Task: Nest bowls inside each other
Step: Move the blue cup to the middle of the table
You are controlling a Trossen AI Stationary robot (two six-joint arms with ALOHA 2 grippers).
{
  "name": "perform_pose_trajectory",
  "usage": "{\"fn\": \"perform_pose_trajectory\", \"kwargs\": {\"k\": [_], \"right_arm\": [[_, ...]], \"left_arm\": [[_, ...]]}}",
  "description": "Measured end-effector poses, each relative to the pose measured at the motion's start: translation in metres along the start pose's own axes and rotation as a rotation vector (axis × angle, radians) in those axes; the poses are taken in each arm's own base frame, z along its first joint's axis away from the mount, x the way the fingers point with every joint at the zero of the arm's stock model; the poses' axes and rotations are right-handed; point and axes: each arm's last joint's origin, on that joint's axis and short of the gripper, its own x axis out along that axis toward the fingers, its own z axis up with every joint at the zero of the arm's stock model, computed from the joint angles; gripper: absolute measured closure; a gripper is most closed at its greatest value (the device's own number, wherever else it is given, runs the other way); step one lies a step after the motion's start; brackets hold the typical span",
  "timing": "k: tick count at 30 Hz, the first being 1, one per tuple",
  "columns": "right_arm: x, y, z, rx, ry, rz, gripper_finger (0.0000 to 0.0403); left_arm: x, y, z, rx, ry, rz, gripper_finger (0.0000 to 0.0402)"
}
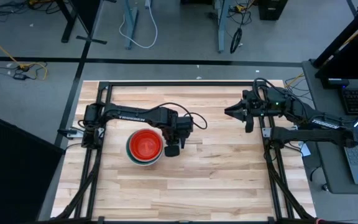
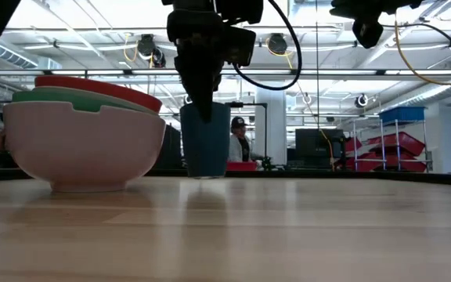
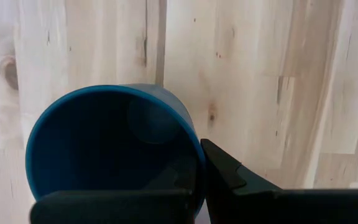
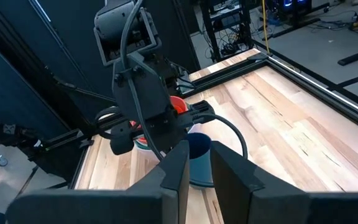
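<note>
On the left, the stack of bowls [image 1: 145,147] sits at nine o'clock of table centre: white outermost, green inside it, red on top. No loose bowl shows, so the nesting looks done, though a small one inside can't be confirmed. Just at the stack's three o'clock, the left gripper [image 1: 172,150] is pinched tight on the rim of the blue cup [image 3: 114,149], which hangs just above the wood. "TROSSEN" reads on that arm. Far right, the right gripper [image 1: 232,112] hovers, fingers slightly parted, holding nothing.

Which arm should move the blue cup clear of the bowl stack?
Left. Its gripper is already shut on the blue cup rim beside the stacked bowls; the right gripper waits far off.
</note>
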Motion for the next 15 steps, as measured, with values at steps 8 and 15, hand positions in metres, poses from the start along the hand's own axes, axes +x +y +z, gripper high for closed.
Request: {"fn": "perform_pose_trajectory", "kwargs": {"k": [8, 15], "right_arm": [[0.0, 0.0001, 0.0001, 0.004, -0.001, 0.001, 0.0353], [0.0, 0.0, 0.0001, -0.001, -0.001, 0.0, 0.0353]], "left_arm": [[0.0004, -0.0038, -0.0056, -0.018, 0.055, 0.006, 0.0401], [0.0012, -0.0096, -0.0054, -0.015, 0.05, 0.003, 0.0402]]}}
